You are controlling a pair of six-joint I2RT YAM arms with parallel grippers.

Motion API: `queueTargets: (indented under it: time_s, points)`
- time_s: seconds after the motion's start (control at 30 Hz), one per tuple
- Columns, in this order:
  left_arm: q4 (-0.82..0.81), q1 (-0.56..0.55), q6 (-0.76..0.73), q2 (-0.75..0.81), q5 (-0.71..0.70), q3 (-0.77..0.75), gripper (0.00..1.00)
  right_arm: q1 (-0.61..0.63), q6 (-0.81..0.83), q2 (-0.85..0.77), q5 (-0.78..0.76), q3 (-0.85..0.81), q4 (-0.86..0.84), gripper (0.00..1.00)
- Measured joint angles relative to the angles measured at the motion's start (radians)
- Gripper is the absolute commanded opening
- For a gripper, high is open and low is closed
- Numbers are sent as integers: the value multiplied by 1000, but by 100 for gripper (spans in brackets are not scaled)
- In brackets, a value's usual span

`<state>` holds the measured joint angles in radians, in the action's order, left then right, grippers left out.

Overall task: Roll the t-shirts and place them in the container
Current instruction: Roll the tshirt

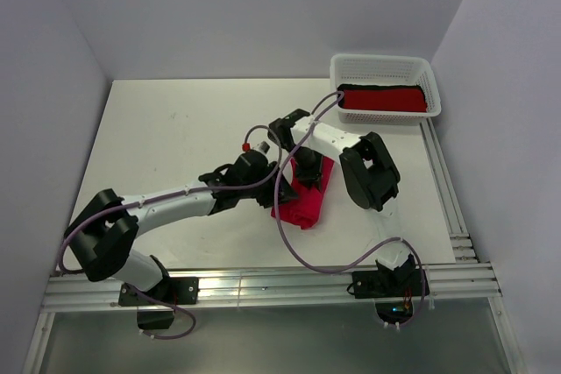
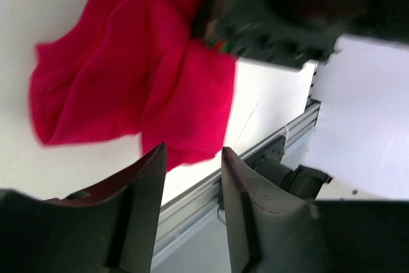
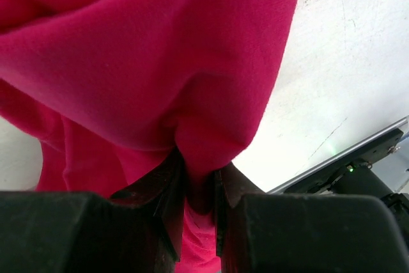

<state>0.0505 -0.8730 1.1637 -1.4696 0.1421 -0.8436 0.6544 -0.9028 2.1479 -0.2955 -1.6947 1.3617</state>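
— Two end effectors, one shirt between them. Where does it lie?
— The crimson t-shirt (image 1: 302, 203) is bunched on the counter (image 1: 175, 129), right of centre and towards the near edge.
— Who has hold of it?
— The right end effector (image 3: 199, 180) pinches a fold of it, and the cloth is bunched between both fingers. The left end effector (image 2: 192, 155) hangs just beside the shirt's edge with its fingers spread and nothing between them.
— And the others?
— The white basket (image 1: 381, 60) at the far right corner holds a rolled red t-shirt (image 1: 381, 101). Behind it is what looks like a black bundle (image 1: 377, 87), mostly hidden.
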Motion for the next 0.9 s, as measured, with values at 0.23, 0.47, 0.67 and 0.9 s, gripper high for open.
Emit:
queueTargets:
  time_s: [0.23, 0.47, 0.67, 0.9]
  points:
    - [35, -47, -44, -78, -65, -145, 57, 5, 1, 11, 31, -40, 12, 0]
    - [50, -81, -65, -85, -145, -142, 57, 4, 14, 34, 68, -88, 15, 0]
    - [94, -159, -91, -106, -254, -144, 60, 2, 29, 48, 75, -92, 18, 0]
    - [119, -264, -96, -92, -376, -100, 81, 1, 35, 48, 92, -92, 18, 0]
